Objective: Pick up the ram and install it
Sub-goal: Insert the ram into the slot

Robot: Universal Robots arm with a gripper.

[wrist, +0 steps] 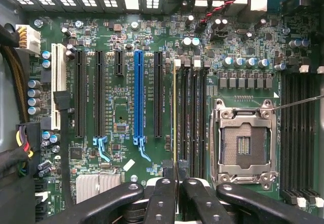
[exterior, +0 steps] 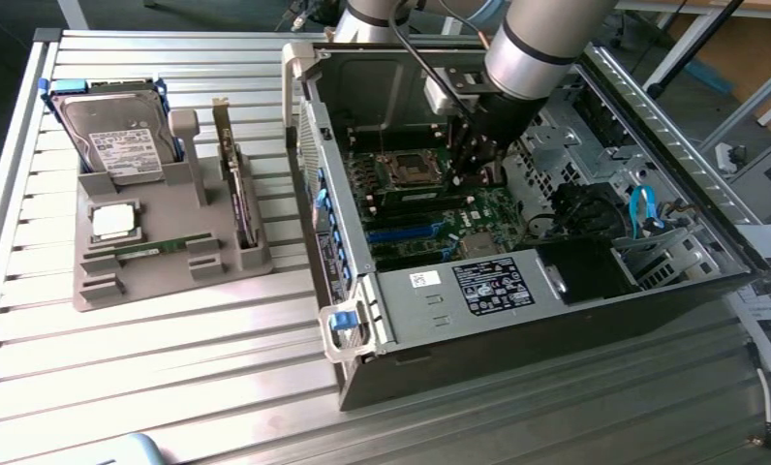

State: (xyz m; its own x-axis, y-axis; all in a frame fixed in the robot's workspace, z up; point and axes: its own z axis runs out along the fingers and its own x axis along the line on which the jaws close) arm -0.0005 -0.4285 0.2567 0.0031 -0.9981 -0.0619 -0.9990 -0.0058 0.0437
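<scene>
We have the gripper pinched narrow on the ram, held edge-on inside the case, upper middle of the exterior view. It sits over the black memory slots, just beside the open CPU socket. Risks as we judge them: the stick lands on a slot wall instead of in the channel, or goes in tilted so one end seats alone. The thin pinch may let it rotate under push. Sideways drift would hit the socket. We can't tell if the slot latches are open.
</scene>
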